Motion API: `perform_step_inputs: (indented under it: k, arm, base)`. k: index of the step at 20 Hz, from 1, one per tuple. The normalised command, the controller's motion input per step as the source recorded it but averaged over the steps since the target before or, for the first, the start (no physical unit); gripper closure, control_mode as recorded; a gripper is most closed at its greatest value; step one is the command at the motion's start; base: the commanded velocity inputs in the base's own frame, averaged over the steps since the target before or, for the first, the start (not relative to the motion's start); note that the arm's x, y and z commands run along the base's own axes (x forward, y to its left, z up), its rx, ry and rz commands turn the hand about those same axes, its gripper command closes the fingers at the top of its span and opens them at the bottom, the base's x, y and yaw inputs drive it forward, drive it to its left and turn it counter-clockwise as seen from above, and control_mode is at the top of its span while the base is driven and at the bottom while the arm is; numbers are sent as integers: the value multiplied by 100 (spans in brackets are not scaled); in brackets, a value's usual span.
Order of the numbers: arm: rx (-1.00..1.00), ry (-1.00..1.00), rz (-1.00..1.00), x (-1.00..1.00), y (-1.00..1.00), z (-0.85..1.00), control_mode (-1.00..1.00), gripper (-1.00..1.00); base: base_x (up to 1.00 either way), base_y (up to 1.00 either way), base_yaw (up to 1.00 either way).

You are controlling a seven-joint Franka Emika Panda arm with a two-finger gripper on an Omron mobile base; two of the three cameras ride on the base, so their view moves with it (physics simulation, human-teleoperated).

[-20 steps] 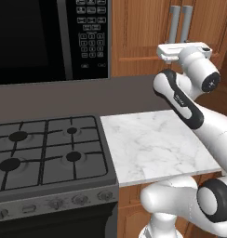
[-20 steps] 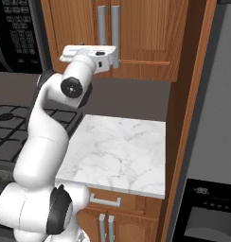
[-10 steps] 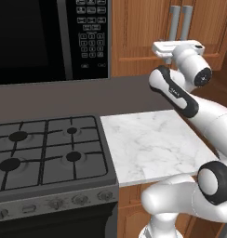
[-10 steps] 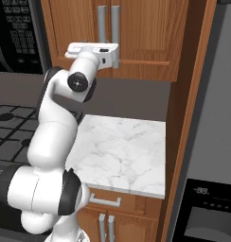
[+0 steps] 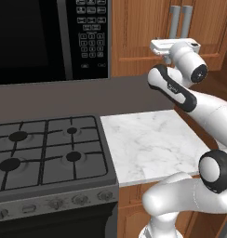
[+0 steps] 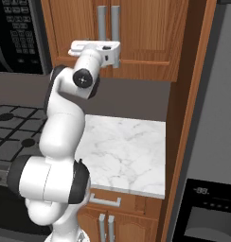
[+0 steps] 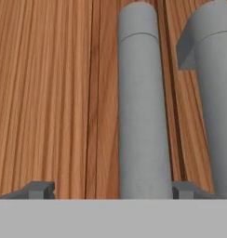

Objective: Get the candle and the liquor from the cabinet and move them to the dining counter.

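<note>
The gripper (image 7: pixel 113 189) is raised to the cabinet (image 5: pixel 143 32), right at the lower ends of its two grey bar handles; its jaws stand wide apart, with the left door's handle (image 7: pixel 142 107) between the fingertips (image 7: pixel 40 189), nothing clamped; the right door's handle (image 7: pixel 215 93) lies just outside the right fingertip; both cabinet doors are shut, so the candle and the liquor cannot be seen; below, a small marble slab (image 5: pixel 152 144) adjoins the gas stove (image 5: pixel 45 153), with a black microwave (image 5: pixel 50 37) on the wall above the burners.
</note>
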Motion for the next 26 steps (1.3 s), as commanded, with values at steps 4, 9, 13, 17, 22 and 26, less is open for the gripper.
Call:
perform_step_inputs:
  k: [4, 9, 13, 17, 22, 26]
  arm:
    - [0, 0, 2, 21, -8, 0, -100, -100]
    - [0, 0, 3, 14, -9, 0, -100, -100]
    - [0, 0, 0, 2, -13, 0, -100, -100]
    - [0, 0, 0, 0, -17, 0, -100, -100]
    - [0, 0, 0, 0, -23, 0, -100, -100]
    - [0, 0, 0, 0, -19, 0, -100, -100]
  base:
    - [0, 0, 0]
    - [0, 0, 0]
    - [0, 0, 0]
    - [0, 0, 0]
    - [0, 0, 0]
    - [0, 0, 0]
